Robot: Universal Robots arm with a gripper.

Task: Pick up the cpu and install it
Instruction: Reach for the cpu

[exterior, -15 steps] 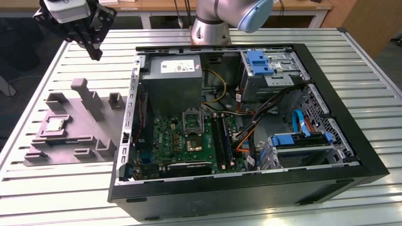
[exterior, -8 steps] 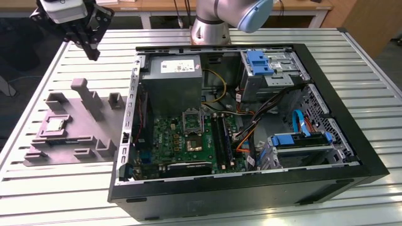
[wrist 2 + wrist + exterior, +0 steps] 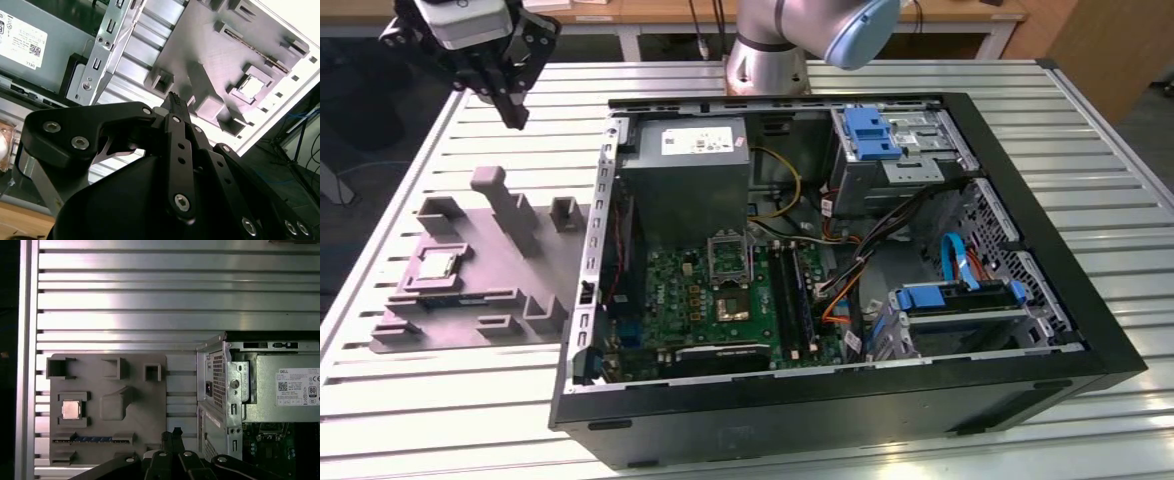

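Observation:
The cpu [image 3: 438, 265] is a small square chip with a silvery top, lying in a recess of the grey fixture plate [image 3: 487, 300] on the table, at the exterior view's left of the open computer case. Both wrist views show the cpu [image 3: 250, 87] [image 3: 71, 410] in its recess. My gripper [image 3: 516, 118] hangs high above the table, beyond the plate's far end and well apart from the chip. The black fingers [image 3: 173, 101] [image 3: 176, 433] are pressed together with nothing between them. Inside the case, the green motherboard [image 3: 720, 300] carries a square metal socket frame [image 3: 726, 254].
The black case [image 3: 1041, 300] lies open on the slatted metal table [image 3: 1121, 180]. A grey power supply box [image 3: 687, 175], blue drive brackets [image 3: 870, 132] and cables are inside the case. The plate has raised blocks [image 3: 500, 205]. The arm's base [image 3: 767, 60] stands behind the case.

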